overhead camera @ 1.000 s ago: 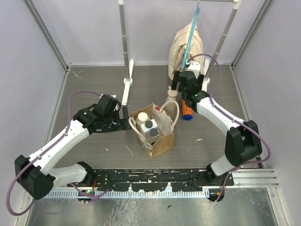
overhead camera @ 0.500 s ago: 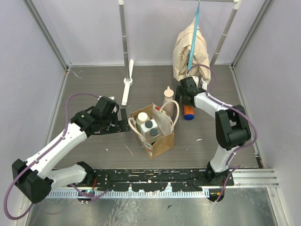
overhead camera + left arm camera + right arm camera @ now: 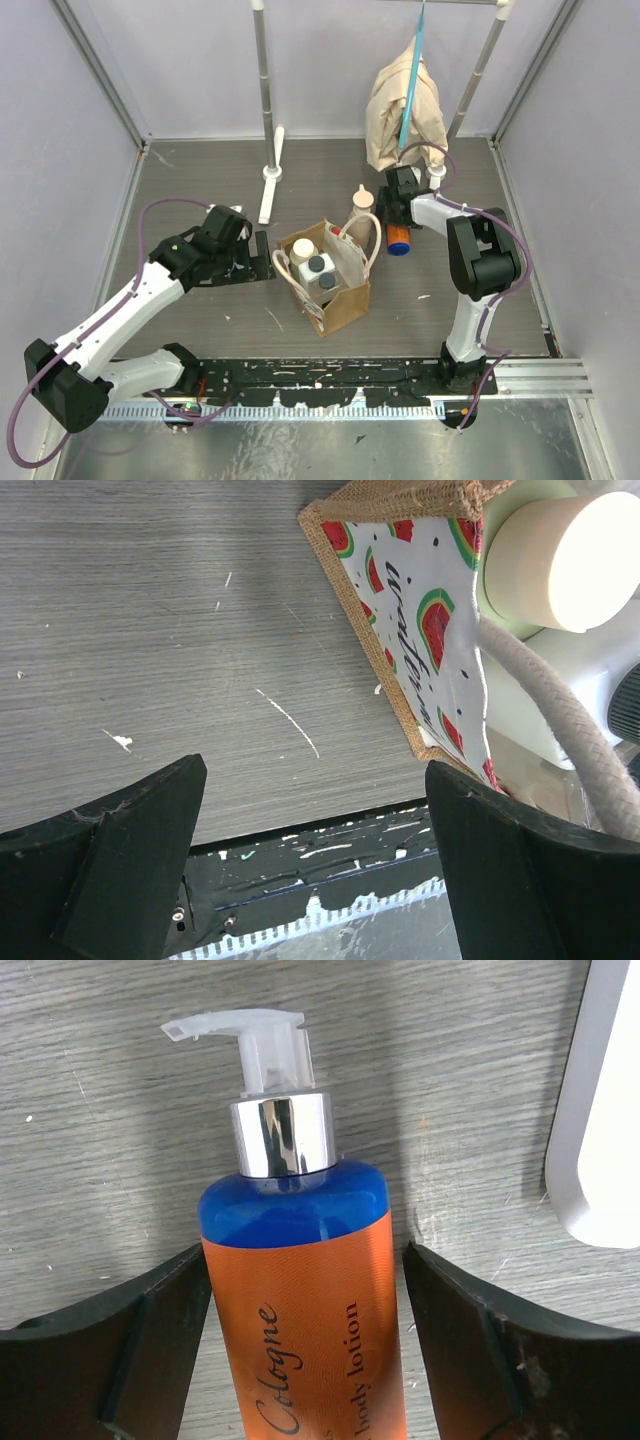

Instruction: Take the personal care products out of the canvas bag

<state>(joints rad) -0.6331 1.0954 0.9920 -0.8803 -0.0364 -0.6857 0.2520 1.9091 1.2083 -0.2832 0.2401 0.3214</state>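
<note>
Fingers [image 3: 140,1350] of the right gripper [image 3: 305,1260] stand spread to either side of the blue bottle with orange band [image 3: 300,1290]. It lies on the table [image 3: 100,1080] between them, its clear pump pointing away past the fingertips. One finger looks to touch the bottle's flank while a sliver of table shows at the other, so I judge the grip still closing rather than closed. Over the last second the bottle has not moved, but the right arm has folded its elbow inward. The beige cloth [image 3: 405,110] behind it has swung on its blue hanger [image 3: 412,70], which suggests the arm has come down to the bottle. The beige pump-top bottle [image 3: 362,203] stands upright on the table just beside these fingers, on the bag's side. That makes two products out. The left gripper [image 3: 310,780] has barely shifted: its fingers [image 3: 120,850] are wide apart with nothing between them. The canvas bag [image 3: 400,630] sits just beyond their tips, one corner and a cream rope handle [image 3: 560,720] nearest. Inside it the cream-capped bottle [image 3: 303,247] and the white bottle with dark grey cap [image 3: 318,267] stand side by side, with a clear dark-capped one by them, so more than half the job is left. Readable writing: "Cologne" in script and "body lotion" on the orange band. On the bag's watermelon-printed panel is a script word that seems to begin "waterm", the rest cut off.
</note>
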